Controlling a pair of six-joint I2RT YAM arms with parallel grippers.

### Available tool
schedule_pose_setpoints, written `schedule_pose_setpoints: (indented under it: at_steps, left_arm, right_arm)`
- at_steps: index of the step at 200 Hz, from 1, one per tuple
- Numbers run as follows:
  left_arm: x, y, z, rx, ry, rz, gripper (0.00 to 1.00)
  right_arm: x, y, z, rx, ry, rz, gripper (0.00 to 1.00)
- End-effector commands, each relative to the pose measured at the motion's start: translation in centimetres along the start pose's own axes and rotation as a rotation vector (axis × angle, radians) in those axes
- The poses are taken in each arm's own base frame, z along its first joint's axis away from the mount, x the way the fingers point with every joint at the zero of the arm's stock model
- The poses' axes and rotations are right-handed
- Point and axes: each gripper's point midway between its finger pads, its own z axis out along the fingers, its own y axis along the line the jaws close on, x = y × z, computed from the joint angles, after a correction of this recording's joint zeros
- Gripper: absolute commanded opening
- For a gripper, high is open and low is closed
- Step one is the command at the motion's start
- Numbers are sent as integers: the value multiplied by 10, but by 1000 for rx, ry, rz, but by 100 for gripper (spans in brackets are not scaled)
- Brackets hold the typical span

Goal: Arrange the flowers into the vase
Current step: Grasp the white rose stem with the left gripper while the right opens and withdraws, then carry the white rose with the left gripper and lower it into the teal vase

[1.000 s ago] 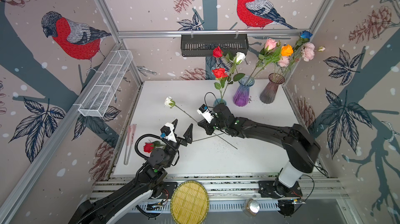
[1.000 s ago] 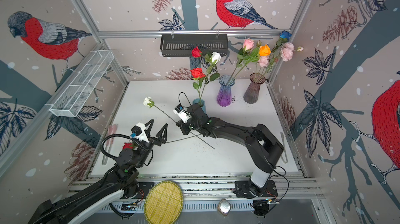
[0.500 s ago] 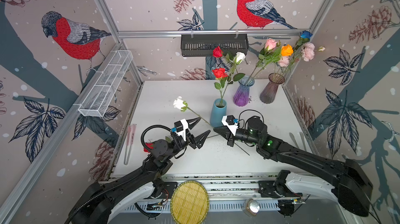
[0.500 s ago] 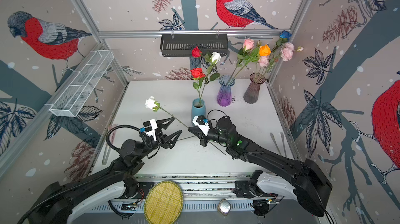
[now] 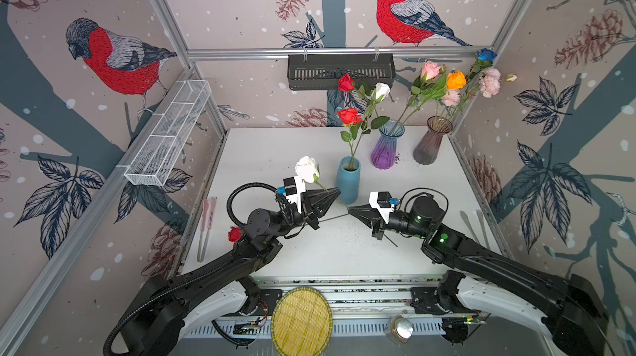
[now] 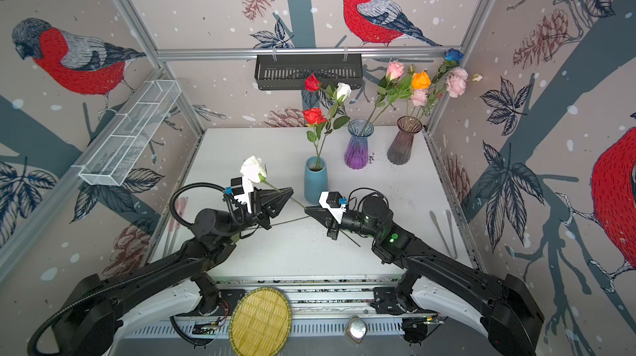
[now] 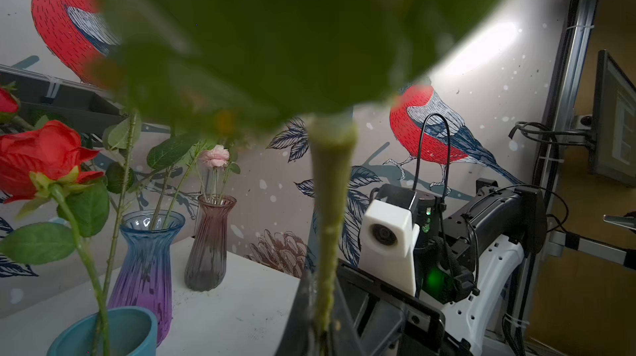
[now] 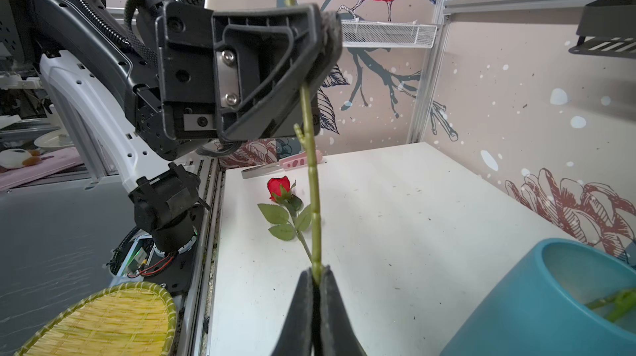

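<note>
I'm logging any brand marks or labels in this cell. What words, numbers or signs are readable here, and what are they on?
No readable text in any view.
Monitor, seen from the left wrist: its screen shows rows of content, too small and blurred to read.
Blue vase, purple vase, brown vase: no labels.
Black wall basket and bamboo tray: no markings.
Wallpaper: pictures only.

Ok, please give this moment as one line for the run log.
white rose: in the air | left gripper: shut on stem near bloom | right gripper: shut on stem lower down
</note>
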Motion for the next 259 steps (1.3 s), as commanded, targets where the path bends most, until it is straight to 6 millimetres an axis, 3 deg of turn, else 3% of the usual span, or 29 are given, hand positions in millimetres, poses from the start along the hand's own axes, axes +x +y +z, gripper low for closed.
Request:
schedule_pose_setpoints:
  at_steps: [1,34,70,89,106,111,115,204,259]
  left_arm:
    - [-14,-3,5,13,-43,0,0]
    - [-24,3,20,-26,12,91,0]
    - [-79,2,43,-83,6,277,0]
    - [-109,1,51,-116,-20,357,0]
    - [-126,5,60,-152,-10,414,0]
    - [-122,9,61,-168,14,420,0]
    - [-133,8,64,-174,5,437,0]
    - [-140,27,64,-291,40,568,0]
    - [-154,19,57,-294,8,591,0]
  right_arm:
    - [-2,-5,-6,42,-10,-10,46]
    - [12,-51,-32,363,12,-13,61]
    - [37,-84,-70,606,-8,14,65]
    - [52,-92,-84,679,-35,31,69]
    - [67,-99,-96,749,-34,55,71]
    - [70,-100,-98,759,-30,61,71]
    - [73,-101,-99,765,-28,68,71]
    - [79,-101,-97,742,-24,91,72]
    - [82,-102,-96,730,-21,107,72]
